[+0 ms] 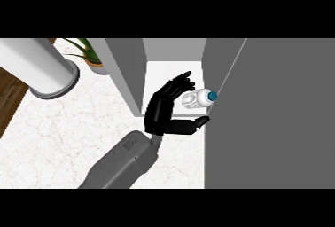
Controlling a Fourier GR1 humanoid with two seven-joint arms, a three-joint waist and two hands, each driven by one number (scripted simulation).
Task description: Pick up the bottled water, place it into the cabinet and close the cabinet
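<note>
The left hand [171, 103] is spread wide. Its fingers [178, 85] run nearly straight and close together up and to the right, while the thumb [198, 121] juts out on its own toward the right, well apart from them. Nothing is pinched or wrapped. The grey forearm [124, 162] comes in from the lower edge, left of centre. It slants up and to the right to the black wrist, where the hand bends more steeply upward into the opening of the cabinet [126, 75].

The bottled water [200, 98] sits in the wide gap between fingers and thumb. It is a small white bottle whose blue cap points to the right. Its left side lies against the inner edge of the fingers, and the thumb is clear of it below. The bottle is over the white floor of the cabinet's interior, right at the edge of the large grey cabinet door [268, 115] that fills the right side of the view. The thumb tip also reaches that door edge.

Left of the cabinet, on the pale marbled counter [72, 128], stands a big white cylinder [42, 66]. A potted plant [91, 55] is just behind it near the cabinet's grey side wall. The other hand does not show.
</note>
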